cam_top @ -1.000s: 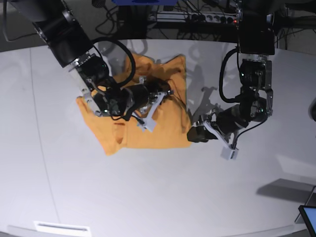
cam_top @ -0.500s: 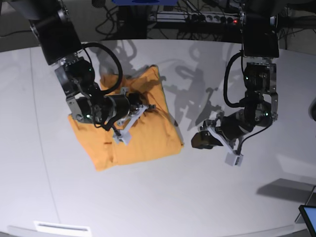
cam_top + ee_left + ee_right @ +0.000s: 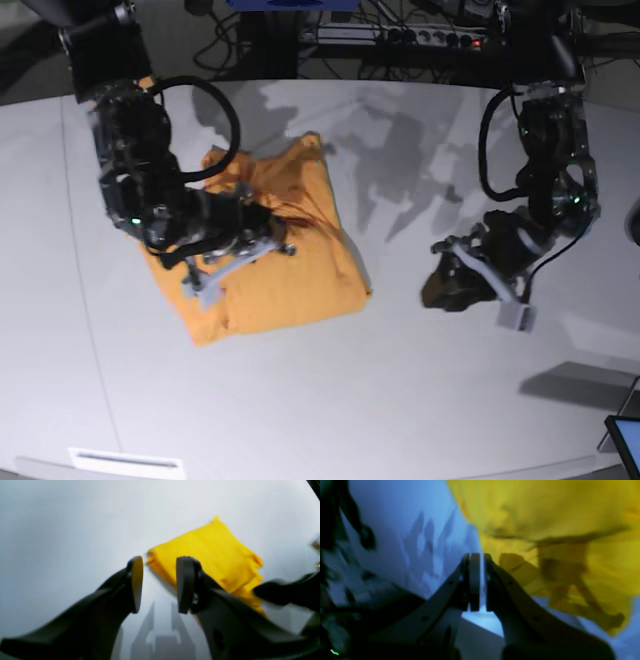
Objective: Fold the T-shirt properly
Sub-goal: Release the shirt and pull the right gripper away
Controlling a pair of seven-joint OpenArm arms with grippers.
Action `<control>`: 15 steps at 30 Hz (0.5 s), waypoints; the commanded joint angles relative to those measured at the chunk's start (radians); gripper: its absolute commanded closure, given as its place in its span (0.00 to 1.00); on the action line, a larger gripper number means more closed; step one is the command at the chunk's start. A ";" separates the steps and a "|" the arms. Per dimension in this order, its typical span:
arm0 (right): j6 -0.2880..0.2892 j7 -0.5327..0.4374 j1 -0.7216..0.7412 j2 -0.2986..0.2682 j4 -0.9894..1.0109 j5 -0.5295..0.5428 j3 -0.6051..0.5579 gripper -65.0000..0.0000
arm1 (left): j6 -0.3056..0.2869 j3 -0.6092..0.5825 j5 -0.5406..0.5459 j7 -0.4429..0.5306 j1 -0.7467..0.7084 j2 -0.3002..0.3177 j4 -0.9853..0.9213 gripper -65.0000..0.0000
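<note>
T-shirt: your orange-yellow shirt is lying folded into a rough rectangle on the white table, left of centre in the base view.
Right gripper: fingers pretty much pressed together, nothing pinched, sitting right over the shirt.
Left gripper: jaws spread a bit, holding nothing, well apart from the shirt over bare table.
</note>
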State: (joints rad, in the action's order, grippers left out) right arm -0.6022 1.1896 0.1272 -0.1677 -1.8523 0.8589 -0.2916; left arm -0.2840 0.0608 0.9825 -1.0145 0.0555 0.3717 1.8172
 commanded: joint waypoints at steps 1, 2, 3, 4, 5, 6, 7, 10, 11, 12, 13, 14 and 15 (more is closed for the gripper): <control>0.000 -0.006 0.005 -0.020 -0.028 0.010 0.033 0.94 | 0.001 0.041 0.017 0.026 0.000 0.016 0.034 0.67; 0.000 -0.007 -0.004 -0.039 -0.045 0.012 0.056 0.94 | 0.001 0.078 0.017 0.026 -0.018 0.020 0.052 0.67; 0.000 -0.015 -0.014 -0.054 -0.066 0.012 0.076 0.94 | 0.001 0.110 0.017 0.026 -0.036 0.020 0.074 0.67; 0.000 -0.029 -0.031 -0.066 -0.088 0.012 0.098 0.94 | 0.001 0.142 0.017 0.026 -0.053 0.022 0.092 0.67; 0.000 -0.040 -0.047 -0.083 -0.106 0.012 0.124 0.94 | 0.001 0.162 0.017 0.026 -0.070 0.031 0.106 0.67; 0.000 -0.047 -0.060 -0.097 -0.116 0.012 0.153 0.94 | 0.001 0.175 0.017 0.026 -0.082 0.039 0.117 0.67; 0.000 -0.049 -0.073 -0.108 -0.117 0.012 0.176 0.94 | 0.001 0.178 0.017 0.024 -0.090 0.040 0.125 0.67; 0.000 -0.067 -0.116 -0.131 -0.120 0.012 0.251 0.94 | 0.001 0.176 0.017 0.023 -0.115 0.046 0.141 0.67; 0.001 -0.078 -0.136 -0.132 -0.122 0.012 0.272 0.94 | 0.001 0.176 0.017 0.023 -0.124 0.046 0.149 0.67; 0.003 -0.089 -0.151 -0.140 -0.122 0.012 0.291 0.94 | 0.001 0.178 0.017 0.023 -0.136 0.046 0.155 0.67; 0.003 -0.098 -0.165 -0.143 -0.122 0.012 0.303 0.94 | 0.001 0.179 0.017 0.024 -0.147 0.046 0.163 0.70; 0.003 -0.107 -0.180 -0.146 -0.122 0.010 0.315 0.94 | 0.001 0.182 0.017 0.026 -0.158 0.046 0.171 0.74; 0.003 -0.116 -0.197 -0.155 -0.123 0.010 0.325 0.94 | 0.001 0.182 0.017 0.027 -0.167 0.046 0.177 0.80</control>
State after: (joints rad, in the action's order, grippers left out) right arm -0.6033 1.0870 -0.0864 -0.3126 -1.9549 0.8593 0.0250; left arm -0.2844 0.2356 0.9871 -1.0111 -0.1238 0.4042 1.9747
